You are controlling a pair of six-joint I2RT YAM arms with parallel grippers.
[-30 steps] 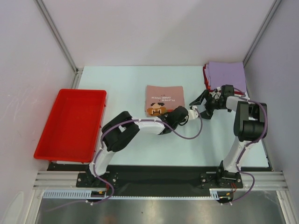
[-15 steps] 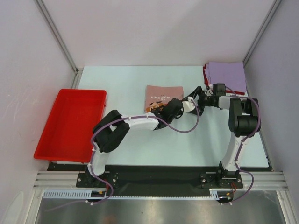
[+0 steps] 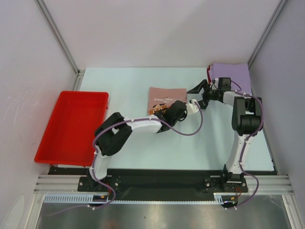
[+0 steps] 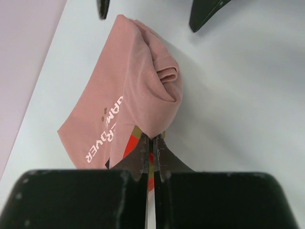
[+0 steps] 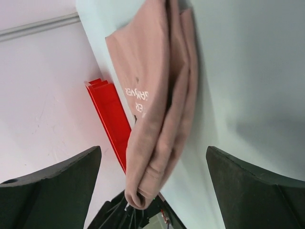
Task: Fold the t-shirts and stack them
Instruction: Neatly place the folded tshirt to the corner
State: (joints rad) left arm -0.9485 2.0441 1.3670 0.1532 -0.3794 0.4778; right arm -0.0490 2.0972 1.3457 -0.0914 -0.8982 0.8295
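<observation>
A folded dusty-pink t-shirt (image 3: 167,95) lies mid-table, white lettering up. My left gripper (image 3: 165,110) is shut on its near corner, where the brown and red print shows. The left wrist view has the fingers (image 4: 144,151) pressed together on the pink t-shirt (image 4: 138,90). My right gripper (image 3: 196,95) hangs wide open just right of the shirt, holding nothing. In the right wrist view the shirt's layered edge (image 5: 162,119) lies ahead of the right gripper (image 5: 152,149), its end pinched by the left gripper (image 5: 136,212). A folded lavender t-shirt (image 3: 231,76) rests on a red one (image 3: 209,75) at the far right.
A red plastic tray (image 3: 71,125) sits at the table's left edge and also shows behind the shirt as the tray (image 5: 107,114) in the right wrist view. Walls close the table at the back and sides. The right forearm (image 3: 245,114) stands near the stack.
The left gripper, shut on the shirt's corner, rose a little, bunching the near edge. The open right gripper moved away from me and a little left.
</observation>
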